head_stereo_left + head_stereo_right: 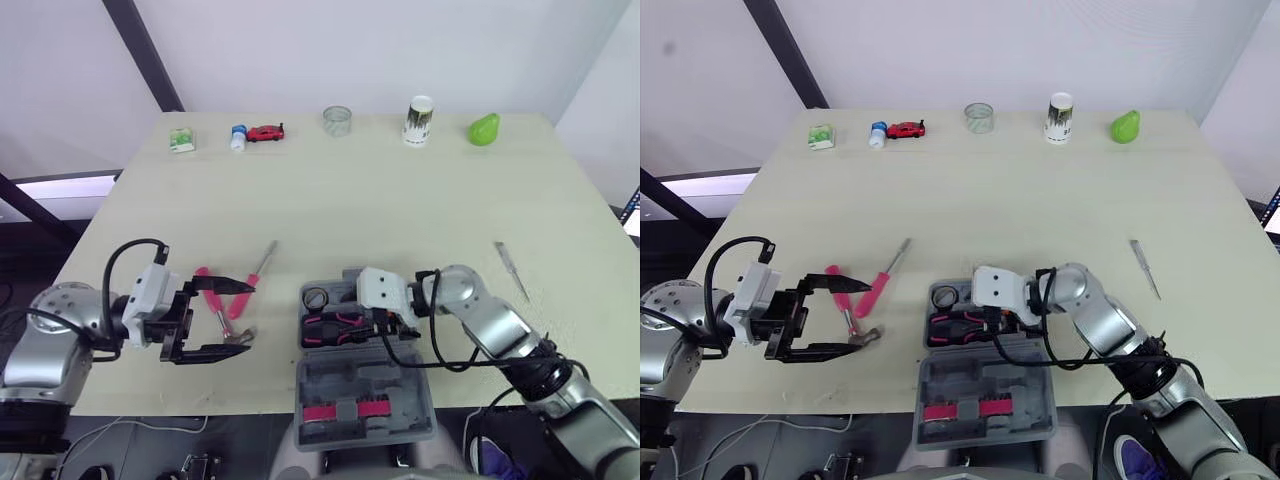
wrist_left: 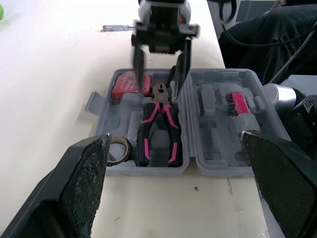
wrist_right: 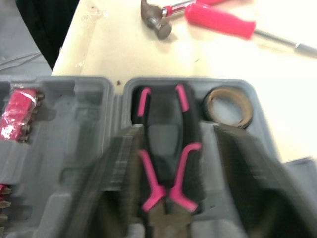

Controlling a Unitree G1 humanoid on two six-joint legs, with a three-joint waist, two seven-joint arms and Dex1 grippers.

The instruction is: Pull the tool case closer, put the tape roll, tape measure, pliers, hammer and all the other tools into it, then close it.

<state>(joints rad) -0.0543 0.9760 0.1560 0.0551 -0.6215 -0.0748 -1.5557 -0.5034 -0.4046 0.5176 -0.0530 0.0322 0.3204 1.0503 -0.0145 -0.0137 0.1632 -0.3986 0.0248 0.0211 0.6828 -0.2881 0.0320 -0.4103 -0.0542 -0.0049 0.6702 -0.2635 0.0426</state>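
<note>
The tool case [image 1: 400, 385] lies open at the near edge of the bench [image 1: 380, 200], with its lid half hanging past the edge. The right gripper [image 2: 158, 90] hangs low over the tray half. Its fingers [image 2: 137, 69] are apart and straddle the head of the pliers [image 2: 159, 110] with a gap on each side. The pliers look seated in their recess directly beneath it. Just beside that gripper, in the same tray, sit the tape roll [image 2: 119, 148] and the red tape measure [image 2: 130, 85].

From where I stand, this reads as the taking-hold of the pliers. To do it cleanly, the gripper should rise straight up with its fingers closed on them, so both together draw the pink handles out of the recess. It should not lean on the case either, since the overhanging lid could tip it.

The left gripper [image 1: 245, 318] is spread wide. The hammer [image 1: 852, 322] lies on the bench below and between its fingers. A pink-handled screwdriver [image 1: 876, 291] sits just past its fingertips, so close to the hammer that I can't tell whether they touch. Closing on the hammer's shaft alone seems the careful choice. A slim tool [image 1: 512, 271] lies well out beyond the right gripper's arm.

The bench is pale and matte. Far from both grippers, along its back edge, stand a red toy car [image 1: 266, 132], a white cup [image 1: 420, 120] and a green pear-shaped thing [image 1: 484, 129]. The walls are white, and a dark slanted beam crosses one of them.
</note>
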